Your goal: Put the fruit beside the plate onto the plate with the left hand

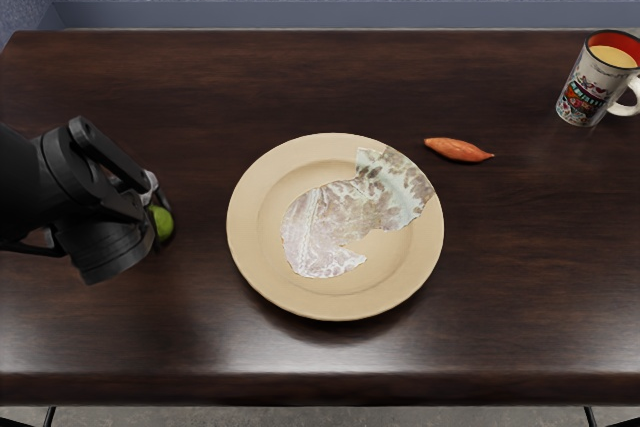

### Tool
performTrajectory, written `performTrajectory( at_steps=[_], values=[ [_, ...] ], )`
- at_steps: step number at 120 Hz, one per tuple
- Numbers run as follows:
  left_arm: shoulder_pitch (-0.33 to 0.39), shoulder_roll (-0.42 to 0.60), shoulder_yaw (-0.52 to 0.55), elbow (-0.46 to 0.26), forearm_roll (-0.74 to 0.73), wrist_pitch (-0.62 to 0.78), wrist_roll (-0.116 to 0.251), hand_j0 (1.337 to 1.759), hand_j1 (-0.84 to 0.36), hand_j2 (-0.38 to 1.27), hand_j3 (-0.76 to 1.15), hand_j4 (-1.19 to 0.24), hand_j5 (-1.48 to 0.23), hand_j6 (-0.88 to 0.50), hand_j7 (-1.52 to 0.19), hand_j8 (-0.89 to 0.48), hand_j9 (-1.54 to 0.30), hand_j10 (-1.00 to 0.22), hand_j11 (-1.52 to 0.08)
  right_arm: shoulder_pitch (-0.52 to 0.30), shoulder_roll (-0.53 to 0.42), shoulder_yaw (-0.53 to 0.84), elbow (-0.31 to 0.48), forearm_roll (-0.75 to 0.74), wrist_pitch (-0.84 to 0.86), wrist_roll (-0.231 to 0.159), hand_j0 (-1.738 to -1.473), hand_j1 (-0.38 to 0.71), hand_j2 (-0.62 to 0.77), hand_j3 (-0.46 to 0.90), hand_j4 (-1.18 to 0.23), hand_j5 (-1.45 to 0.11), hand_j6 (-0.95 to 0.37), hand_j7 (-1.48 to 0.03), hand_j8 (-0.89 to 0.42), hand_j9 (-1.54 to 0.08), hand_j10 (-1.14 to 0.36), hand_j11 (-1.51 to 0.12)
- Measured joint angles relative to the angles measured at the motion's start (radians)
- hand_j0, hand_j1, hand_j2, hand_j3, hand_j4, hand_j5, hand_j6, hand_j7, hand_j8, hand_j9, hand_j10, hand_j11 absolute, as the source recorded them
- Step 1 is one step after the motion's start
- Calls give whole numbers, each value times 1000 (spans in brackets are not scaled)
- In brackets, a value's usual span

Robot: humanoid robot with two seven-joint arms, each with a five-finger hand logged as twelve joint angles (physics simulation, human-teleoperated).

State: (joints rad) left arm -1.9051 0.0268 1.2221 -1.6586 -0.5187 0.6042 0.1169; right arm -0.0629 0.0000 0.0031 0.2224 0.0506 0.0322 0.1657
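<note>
Table [320, 77] dark glossy wood; plate [245, 232] matt tan ceramic; mug [590, 82] glazed, printed.

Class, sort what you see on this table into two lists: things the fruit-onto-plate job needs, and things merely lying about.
Belongs to the job:
green fruit
tan plate
left hand, at the fruit

Just lying about:
orange tuber, right of the plate
painted mug, far right

I see only a sliver of the fruit [163, 223]: small, round and yellow-green, well left of the plate [250, 219] and clear of its rim. The plate is round, tan and lies flat, with a pale mottled patch [350, 212] across its middle.
</note>
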Motion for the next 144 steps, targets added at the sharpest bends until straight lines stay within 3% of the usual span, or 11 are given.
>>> performTrajectory(
  at_steps=[22,40,46,62,78,88,100,112,128,135,144],
  values=[
    [-32,26,2,-2,-59,-4,-4,1642,-475,526,0,-328,-1278,-90,-1191,-232,-1147,-826,-1152,0,0,0,0,0,0,0,-1658,-340,-2,0,-8,-10,-8,-10,-8,-10,-8,-10],
    [-141,110,1,-1,-119,-4,-6,1645,-454,560,0,-375,-1284,-77,-1218,-257,-1161,-839,-1168,0,0,0,0,0,0,0,-1658,-340,-2,0,-8,-10,-8,-10,-8,-10,-8,-10],
    [-199,159,1,-1,-142,-8,-6,1647,-455,578,0,-432,-1269,-154,-1210,-260,-1160,-843,-1167,0,0,0,0,0,0,0,-1658,-340,-2,0,-8,-10,-8,-10,-8,-10,-8,-10],
    [-330,241,-21,1,-169,-153,-4,1649,-433,568,0,-506,-1253,-195,-1189,-295,-1157,-853,-1161,0,0,0,0,0,0,0,-1658,-339,-2,0,-8,-10,-8,-10,-8,-10,-8,-10],
    [-315,213,-149,4,-172,-319,-6,1650,-407,557,0,-553,-1256,-214,-1192,-318,-1157,-858,-1160,0,0,0,0,0,0,0,-1658,-339,-2,0,-8,-10,-8,-10,-8,-10,-8,-10],
    [-270,178,-234,7,-172,-376,-11,1651,-429,610,0,-570,-1287,-198,-1197,-327,-1158,-860,-1161,0,0,0,0,0,0,0,-1658,-340,-2,0,-8,-10,-8,-10,-8,-10,-8,-10],
    [-230,109,-315,19,-160,-402,-12,1651,-440,654,0,-591,-1291,-235,-1205,-297,-1154,-864,-1155,0,0,0,0,0,0,0,-1658,-340,-2,0,-8,-10,-8,-10,-8,-10,-8,-10],
    [-227,101,-357,40,-146,-407,-13,1653,-497,802,0,-609,-1267,-303,-1194,-369,-1149,-868,-1149,0,0,0,0,0,0,0,-1658,-340,-2,0,-8,-10,-8,-10,-8,-10,-8,-10],
    [-228,99,-376,55,-139,-406,-14,1654,-519,872,0,-647,-1248,-328,-1190,-391,-1147,-868,-1148,0,0,0,0,0,0,0,-1658,-340,-2,0,-8,-10,-8,-10,-8,-10,-8,-10],
    [-229,99,-378,59,-134,-401,-15,1655,-455,734,0,-653,-1117,-349,-1071,-402,-1036,-785,-1037,0,0,0,0,0,0,0,-1658,-340,-2,0,-8,-10,-8,-10,-8,-10,-8,-10],
    [-229,99,-377,61,-103,-397,-15,1656,-256,516,0,-492,-826,-283,-794,-319,-770,-584,-771,0,0,0,0,0,0,0,-1658,-340,-2,0,-8,-10,-8,-10,-8,-10,-8,-10]
  ],
)
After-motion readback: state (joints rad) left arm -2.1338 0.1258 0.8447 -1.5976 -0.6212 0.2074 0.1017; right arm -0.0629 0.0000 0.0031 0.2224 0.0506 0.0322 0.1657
